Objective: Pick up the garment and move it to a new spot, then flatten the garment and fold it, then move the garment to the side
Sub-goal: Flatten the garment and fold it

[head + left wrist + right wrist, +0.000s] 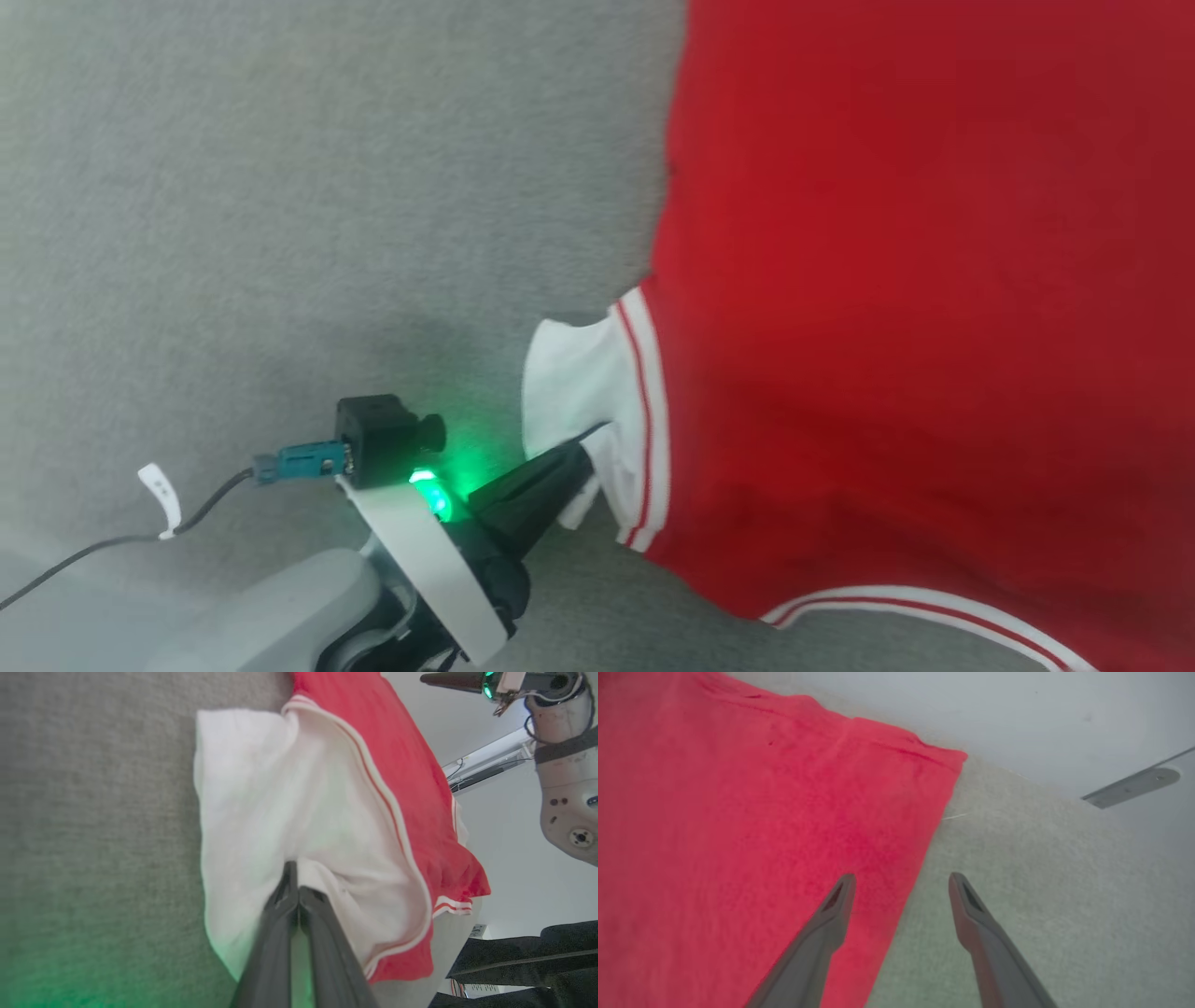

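The garment (915, 308), a red jersey with white-and-red striped trim, lies spread on the grey felt surface (280, 187) and covers the right half of the head view. Its white side panel (280, 802) is bunched at the left edge. My left gripper (596, 437) comes in from the lower left and is shut on this white panel; in the left wrist view the two dark fingers (292, 877) meet with white cloth pinched at their tips. My right gripper (901, 877) hangs open above the garment's straight red edge (924, 858), one finger over the cloth and one over the grey surface, holding nothing.
Bare grey felt stretches left of the garment. A cable with a white tag (159, 495) runs from my left wrist. In the left wrist view my right arm (560, 765) stands at the upper right, and dark shapes (523, 956) sit beyond the surface's edge.
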